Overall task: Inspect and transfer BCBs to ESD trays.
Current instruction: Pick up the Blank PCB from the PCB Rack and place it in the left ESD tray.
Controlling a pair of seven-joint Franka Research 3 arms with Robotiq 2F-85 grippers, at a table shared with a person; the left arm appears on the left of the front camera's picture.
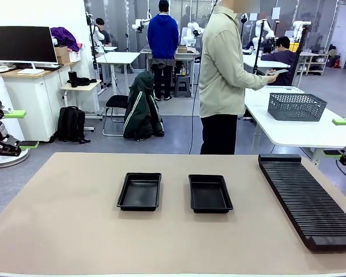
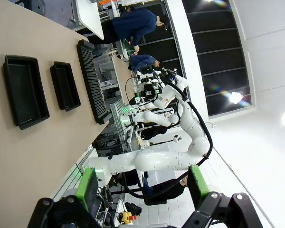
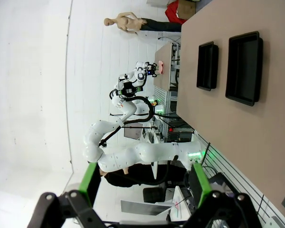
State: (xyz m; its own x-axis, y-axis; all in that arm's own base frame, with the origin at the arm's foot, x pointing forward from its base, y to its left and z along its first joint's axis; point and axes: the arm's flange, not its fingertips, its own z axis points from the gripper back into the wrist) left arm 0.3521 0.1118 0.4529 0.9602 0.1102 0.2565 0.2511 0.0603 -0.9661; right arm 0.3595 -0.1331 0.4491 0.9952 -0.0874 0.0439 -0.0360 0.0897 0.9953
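Two empty black ESD trays lie side by side mid-table, the left one (image 1: 139,191) and the right one (image 1: 210,194). The BCBs are out of view. My left gripper (image 1: 14,130) hangs open off the table's left edge, well away from the trays. At the far right my right gripper (image 1: 341,137) is open too, beyond the rack. In the left wrist view the open left gripper (image 2: 142,187) holds nothing, with both trays (image 2: 26,90) far off. The right wrist view has the right gripper (image 3: 145,184) open and empty, and the trays (image 3: 244,66) distant.
A long black slotted rack (image 1: 308,199) runs along the table's right side. A person (image 1: 225,75) stands at the far edge, turned toward a white side table with a grey mesh basket (image 1: 297,107). The other arm (image 2: 156,159) shows in each wrist view.
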